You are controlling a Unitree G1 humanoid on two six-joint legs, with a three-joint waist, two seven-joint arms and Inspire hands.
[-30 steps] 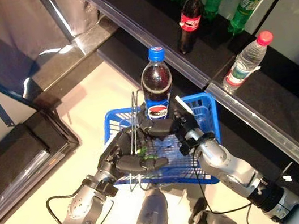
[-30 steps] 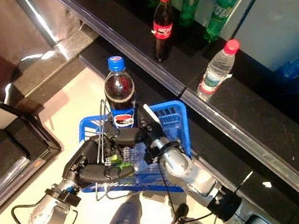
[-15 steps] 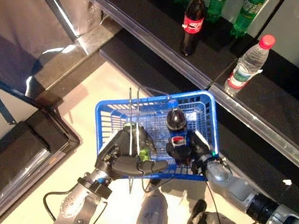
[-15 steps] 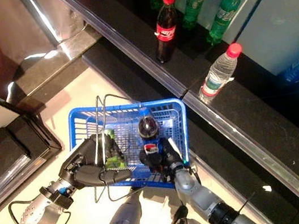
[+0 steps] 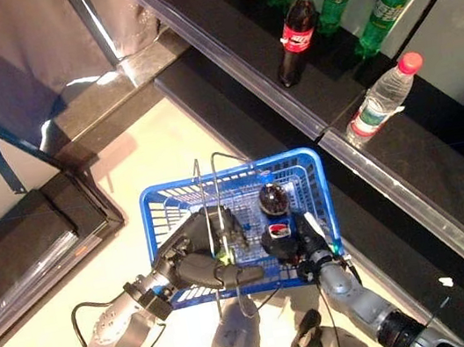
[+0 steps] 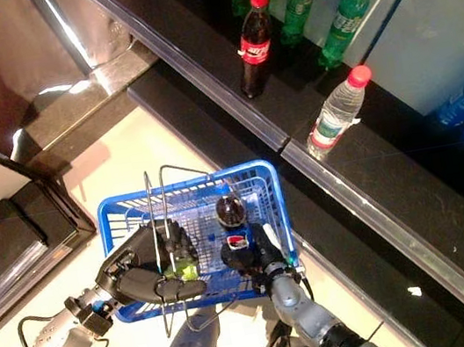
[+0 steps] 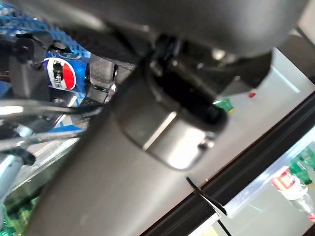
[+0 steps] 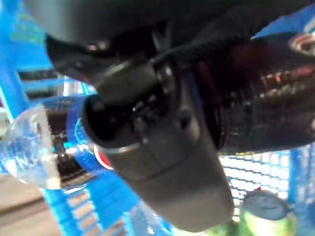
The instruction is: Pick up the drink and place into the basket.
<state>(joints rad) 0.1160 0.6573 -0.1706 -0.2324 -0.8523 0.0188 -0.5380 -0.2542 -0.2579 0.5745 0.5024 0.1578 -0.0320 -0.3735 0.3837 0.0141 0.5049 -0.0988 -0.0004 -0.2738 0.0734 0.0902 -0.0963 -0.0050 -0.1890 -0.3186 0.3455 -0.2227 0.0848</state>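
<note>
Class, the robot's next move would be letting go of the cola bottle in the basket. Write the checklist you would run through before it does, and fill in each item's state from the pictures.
1. Cola bottle is inside the blue basket: ok, its body sits below the rim.
2. Right hand has a firm hold: ok, its fingers are curled round the bottle's lower part.
3. Bottle rests on the basket floor: cannot tell, its base is hidden.
4. Left hand steadies the basket: ok, it grips the wire handles.
5. Landing spot is free: cannot tell, a green item lies close by inside the basket.
6. Bottle will stay put once released: cannot tell.
</note>
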